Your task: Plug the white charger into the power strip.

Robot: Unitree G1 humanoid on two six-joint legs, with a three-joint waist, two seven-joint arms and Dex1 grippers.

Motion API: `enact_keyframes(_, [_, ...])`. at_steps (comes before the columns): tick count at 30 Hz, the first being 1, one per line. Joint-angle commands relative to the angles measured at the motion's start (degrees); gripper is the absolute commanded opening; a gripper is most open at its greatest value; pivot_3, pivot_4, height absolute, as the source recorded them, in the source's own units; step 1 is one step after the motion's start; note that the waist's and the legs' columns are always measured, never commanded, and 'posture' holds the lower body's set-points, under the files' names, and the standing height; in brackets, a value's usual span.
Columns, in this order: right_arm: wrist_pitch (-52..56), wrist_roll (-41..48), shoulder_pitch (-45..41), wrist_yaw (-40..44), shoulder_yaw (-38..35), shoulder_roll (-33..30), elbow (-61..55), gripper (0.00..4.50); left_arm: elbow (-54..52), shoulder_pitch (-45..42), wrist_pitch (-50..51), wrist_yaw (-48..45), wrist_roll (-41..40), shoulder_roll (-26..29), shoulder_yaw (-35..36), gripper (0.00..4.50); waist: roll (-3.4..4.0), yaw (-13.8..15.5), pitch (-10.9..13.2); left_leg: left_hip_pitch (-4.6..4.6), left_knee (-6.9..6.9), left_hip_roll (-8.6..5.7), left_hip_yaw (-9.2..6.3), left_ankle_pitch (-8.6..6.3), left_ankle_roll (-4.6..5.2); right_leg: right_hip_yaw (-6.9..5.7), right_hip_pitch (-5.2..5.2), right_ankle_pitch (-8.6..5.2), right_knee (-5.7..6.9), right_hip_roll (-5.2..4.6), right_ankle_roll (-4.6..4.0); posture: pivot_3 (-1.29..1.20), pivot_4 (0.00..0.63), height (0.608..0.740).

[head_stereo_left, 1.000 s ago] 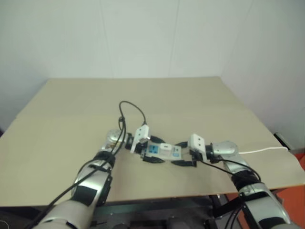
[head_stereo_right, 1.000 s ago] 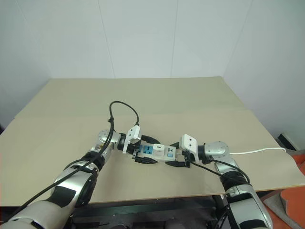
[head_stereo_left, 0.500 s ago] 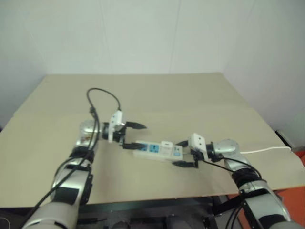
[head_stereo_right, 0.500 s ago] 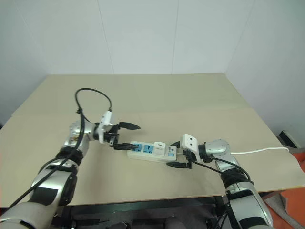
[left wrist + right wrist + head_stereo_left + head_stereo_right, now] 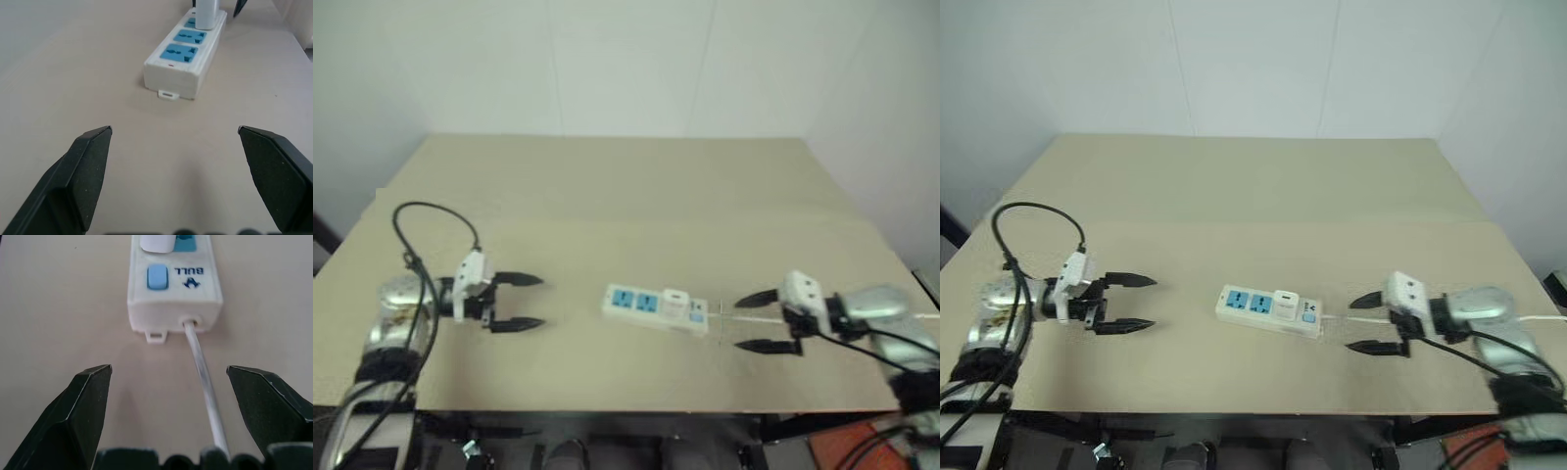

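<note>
White charger [image 5: 1284, 298] sits plugged in power strip [image 5: 1268, 309] on tan table [image 5: 1253, 196]; both arms' fingers spread, empty.

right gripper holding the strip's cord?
No. In the right wrist view the cord lies on the table between the right gripper's spread fingers, touching neither.

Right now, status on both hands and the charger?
Left hand open, right hand open, both off the power strip. White charger seated in strip. Nothing in the way.
</note>
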Motion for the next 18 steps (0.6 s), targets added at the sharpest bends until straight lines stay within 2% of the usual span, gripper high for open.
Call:
enact_keyframes(1, [1.99,4.21,5.18,-0.08,-8.08,-4.88,-6.17,4.45,-6.3,2.85,2.1,0.91,-2.51,3.5,3.29,4.5,-0.02,-0.02,0.1,0.01,0.0,0.01,0.01,0.0,0.0,0.0,0.0,-0.01,0.0,0.0,0.0,0.0,0.15,0.74])
enact_keyframes(7, [5.21,6.67,13.0,-1.31,-14.28,-8.08,-11.29,4.45,-8.97,5.2,3.95,2.42,-3.38,4.53,4.57,4.5,-0.03,-0.1,0.16,0.1,0.11,0.04,0.12,0.01,-0.01,0.04,0.08,0.05,0.0,0.0,0.06,0.0,0.15,0.74])
enact_keyframes(18, [8.05,6.78,14.41,-5.13,-15.5,-8.6,-13.87,4.45,-8.46,4.71,2.95,4.93,-2.7,3.26,4.25,4.5,-0.06,-0.08,0.19,0.07,0.16,0.07,0.24,0.02,-0.02,0.09,0.08,0.12,-0.01,0.0,0.08,0.0,0.15,0.74])
